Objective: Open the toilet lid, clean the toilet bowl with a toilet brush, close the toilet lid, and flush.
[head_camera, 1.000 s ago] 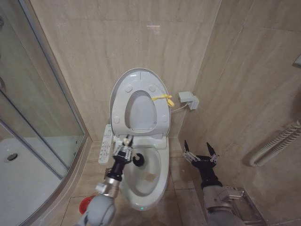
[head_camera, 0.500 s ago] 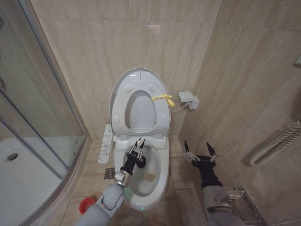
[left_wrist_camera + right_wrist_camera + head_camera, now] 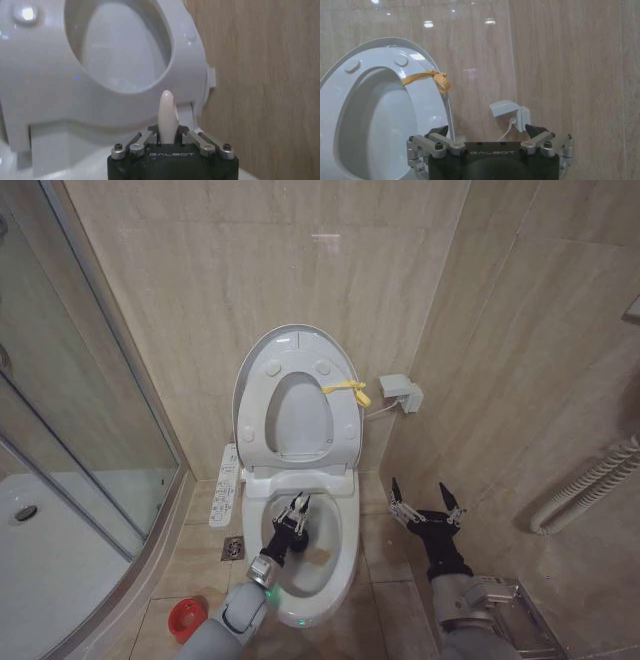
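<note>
The red holder is seen on the floor at the left. The toilet brush is pinched by the left gripper inside the toilet bowl. The toilet lid is stood up against the wall. The right gripper is held spread wide beside the bowl.

Grey arms end in black grippers marked GALBOT, with silver screw-headed knuckles and dark fingers.

- We see beige stone-look wall tiles and matching floor tiles
- A glass shower enclosure stands left
- A white wall socket sits right
</note>
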